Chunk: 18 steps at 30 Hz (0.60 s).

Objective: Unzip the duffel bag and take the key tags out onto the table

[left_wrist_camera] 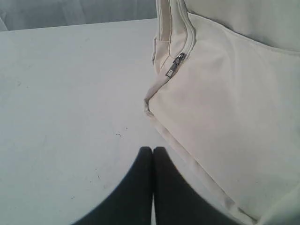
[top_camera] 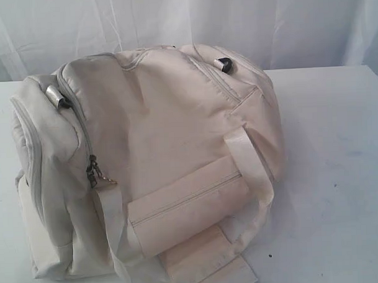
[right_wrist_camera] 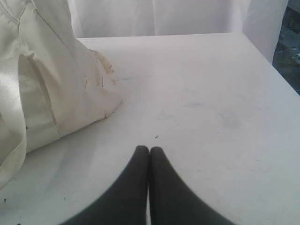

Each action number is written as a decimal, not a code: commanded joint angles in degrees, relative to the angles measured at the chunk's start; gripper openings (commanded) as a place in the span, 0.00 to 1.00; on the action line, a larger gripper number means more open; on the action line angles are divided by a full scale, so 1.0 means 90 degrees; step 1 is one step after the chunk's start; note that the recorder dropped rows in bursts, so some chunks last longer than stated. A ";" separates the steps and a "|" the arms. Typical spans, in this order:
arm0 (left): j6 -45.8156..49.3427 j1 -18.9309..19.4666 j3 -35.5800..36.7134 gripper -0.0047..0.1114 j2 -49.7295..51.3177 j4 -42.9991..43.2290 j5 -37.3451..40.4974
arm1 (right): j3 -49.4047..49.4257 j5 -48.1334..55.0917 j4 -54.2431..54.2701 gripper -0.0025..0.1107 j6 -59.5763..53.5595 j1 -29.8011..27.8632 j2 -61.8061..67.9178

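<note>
I see the bag (top_camera: 152,155): cream-white fabric, bulky and slumped, lying on the table (top_camera: 339,173) across the left and middle of the exterior view. Its grey zipper (top_camera: 85,136) looks closed as far as I can follow it, with the pull (top_camera: 91,170) hanging at the lower end. The front pocket (top_camera: 188,207) is zipped. A strap (top_camera: 252,164) loops past it. The table is white with a few dark specks.

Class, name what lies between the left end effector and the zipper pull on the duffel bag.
In the left wrist view, only bare table, then the duffel bag's own fabric, separates the left end effector from the zipper pull.
</note>
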 commanded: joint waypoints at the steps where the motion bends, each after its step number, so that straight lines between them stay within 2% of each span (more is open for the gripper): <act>1: 0.0078 0.0023 0.0017 0.04 -0.0033 0.0107 0.0008 | 0.0014 -0.0046 -0.0013 0.02 -0.0020 0.0012 -0.0033; 18: 0.0116 0.0023 0.0017 0.04 -0.0033 0.0107 -0.0146 | 0.0014 -0.0046 -0.0013 0.02 -0.0020 0.0012 -0.0033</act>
